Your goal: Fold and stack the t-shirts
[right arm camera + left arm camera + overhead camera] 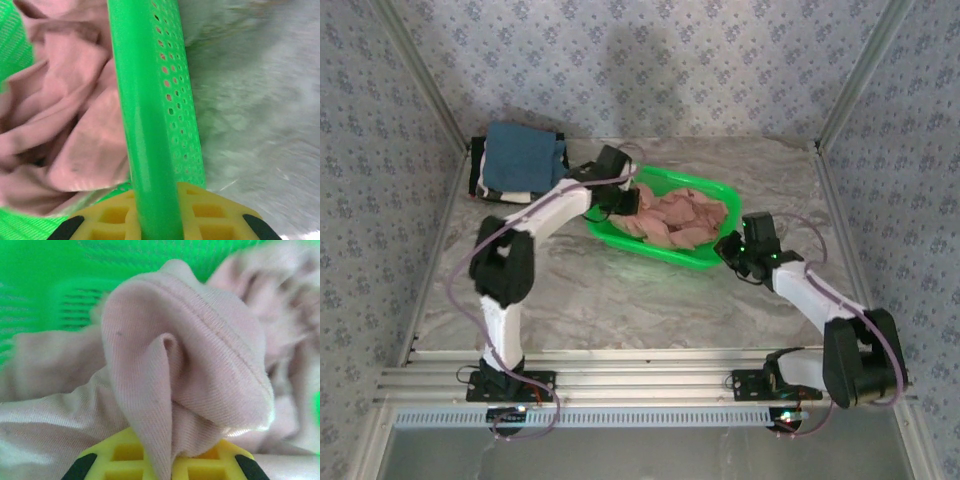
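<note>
A: Where is the pink t-shirt (680, 215)?
B: I see it crumpled in the green basket (705, 258) — my left gripper (165, 462) pinches a fold, my right gripper (155, 220) clamps its rim.

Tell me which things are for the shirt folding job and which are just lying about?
For the job:
crumpled pink t-shirt, pinched by the left pincer
folded blue t-shirt at the far left corner

Just there:
green mesh basket, its rim gripped by the right pincer
marbled table
</note>
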You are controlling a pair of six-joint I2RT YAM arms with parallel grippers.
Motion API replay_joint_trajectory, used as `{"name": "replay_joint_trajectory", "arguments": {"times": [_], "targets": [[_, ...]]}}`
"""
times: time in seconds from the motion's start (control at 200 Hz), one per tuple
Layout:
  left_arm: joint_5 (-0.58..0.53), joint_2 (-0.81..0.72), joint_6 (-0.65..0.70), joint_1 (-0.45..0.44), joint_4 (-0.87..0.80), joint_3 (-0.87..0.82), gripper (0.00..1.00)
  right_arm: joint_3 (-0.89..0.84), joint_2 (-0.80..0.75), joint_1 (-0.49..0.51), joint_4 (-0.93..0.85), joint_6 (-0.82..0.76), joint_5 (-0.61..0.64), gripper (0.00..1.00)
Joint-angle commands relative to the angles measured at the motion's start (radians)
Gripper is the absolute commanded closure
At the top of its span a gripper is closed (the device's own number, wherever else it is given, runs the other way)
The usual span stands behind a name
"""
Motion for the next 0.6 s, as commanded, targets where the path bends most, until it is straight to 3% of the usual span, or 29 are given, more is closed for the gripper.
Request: {"name": "replay_joint_trajectory", "arguments": {"times": [0.0, 0.17, 0.38, 0.595], "targets": [[-0.012, -0.373, -0.053, -0.011, 0.14, -0.059, 1.0, -0.085, -0.124, -0.056, 0.036, 0.166, 0.142, 1.0], [-0.091, -0.677, -0.025, -0.004, 0.05, 0.001, 1.0, -0.156, -0.268, -0.119, -0.028, 0.312, 0.29, 1.0], [-0.108, -0.804, 0.037, -0.004, -0.155, 0.197, 1.0, -0.217, -0.346, -0.162, -0.073, 0.501, 0.433, 1.0], [-0.124, -0.88, 0.06, -0.004, -0.208, 0.132, 1.0, -0.244, -0.372, -0.177, -0.155, 0.694, 0.564, 1.0]]}}
